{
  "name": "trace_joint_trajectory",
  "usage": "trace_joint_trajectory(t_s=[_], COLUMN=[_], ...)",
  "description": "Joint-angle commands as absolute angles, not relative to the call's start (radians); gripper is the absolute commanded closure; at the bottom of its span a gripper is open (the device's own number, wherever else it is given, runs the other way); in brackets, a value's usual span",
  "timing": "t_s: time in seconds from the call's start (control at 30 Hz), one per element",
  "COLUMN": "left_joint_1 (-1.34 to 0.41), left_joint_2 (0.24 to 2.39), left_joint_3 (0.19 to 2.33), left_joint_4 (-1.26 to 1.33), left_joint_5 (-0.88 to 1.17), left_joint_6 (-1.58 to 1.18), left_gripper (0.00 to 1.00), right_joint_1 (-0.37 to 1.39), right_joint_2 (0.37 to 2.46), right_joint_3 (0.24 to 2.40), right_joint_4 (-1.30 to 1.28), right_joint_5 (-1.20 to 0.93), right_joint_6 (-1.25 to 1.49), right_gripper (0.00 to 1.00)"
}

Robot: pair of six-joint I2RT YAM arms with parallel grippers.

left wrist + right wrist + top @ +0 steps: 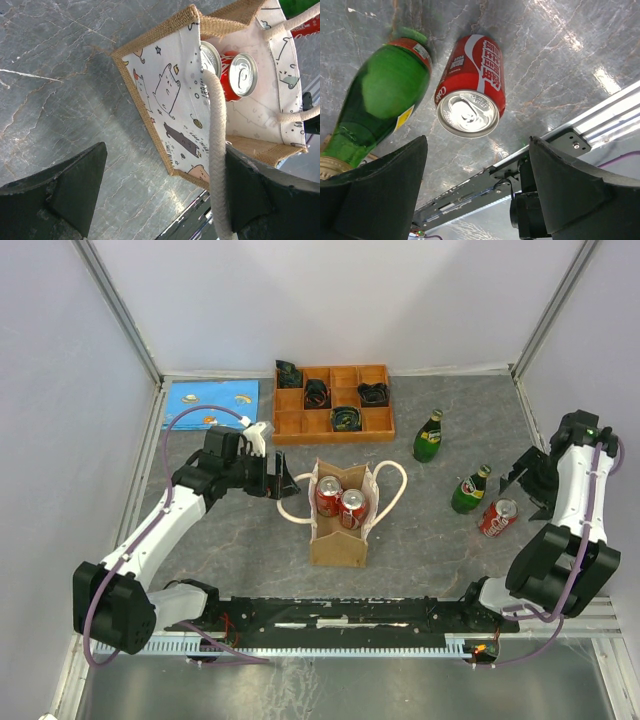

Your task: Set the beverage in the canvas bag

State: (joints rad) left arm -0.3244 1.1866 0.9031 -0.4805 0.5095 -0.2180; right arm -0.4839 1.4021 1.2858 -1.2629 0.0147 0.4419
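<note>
The beverage can (498, 518) stands upright on the surface (430, 550), well right of the canvas bag (338, 545), with its long axis vertical and lid up. The right claw (477, 150) hangs near it, wide and empty, probably lined up to grasp. The left claw (165, 155), also wide, sits at the bag's left side, likely to steady it.

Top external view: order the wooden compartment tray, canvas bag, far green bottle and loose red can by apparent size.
Largest: orange wooden compartment tray.
Next: canvas bag, somewhat smaller.
Last: far green bottle and loose red can, too alike to rank; the bottle looks longer, the can stubbier.
</note>
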Motion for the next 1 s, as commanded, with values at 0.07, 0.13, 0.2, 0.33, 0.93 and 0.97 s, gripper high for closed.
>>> trace_joint_trajectory(t_s=[0.07, 0.13, 0.2, 0.33, 0.93, 0.97], left_joint_1=[-0.322, -0.321, -0.319, -0.314, -0.312, -0.311], left_joint_2=[1.163, 1.162, 1.162, 1.167, 1.167, 1.168], left_joint_3=[0.892, 0.890, 0.888, 0.886, 0.888, 0.888], left_joint_4=[-0.435, -0.434, -0.430, -0.428, -0.432, -0.432], left_joint_5=[0.539, 0.539, 0.538, 0.541, 0.541, 0.541], left_joint_6=[-0.190, -0.190, -0.190, -0.189, -0.184, -0.184], left_gripper=[0.05, 0.05, 0.05, 0.05, 0.05, 0.05], right_joint_1=[-0.496, -0.498, -0.498, -0.500, -0.504, -0.503], right_joint_2=[1.439, 1.447, 1.453, 1.466, 1.497, 1.493], right_joint_3=[1.252, 1.231, 1.214, 1.188, 1.098, 1.105], right_joint_4=[-1.213, -1.202, -1.191, -1.167, -1.119, -1.125], right_joint_5=[-0.019, -0.019, -0.023, -0.040, -0.012, -0.009], right_joint_6=[0.452, 0.449, 0.448, 0.452, 0.424, 0.421], right_gripper=[0.10, 0.10, 0.10, 0.10, 0.52, 0.64])
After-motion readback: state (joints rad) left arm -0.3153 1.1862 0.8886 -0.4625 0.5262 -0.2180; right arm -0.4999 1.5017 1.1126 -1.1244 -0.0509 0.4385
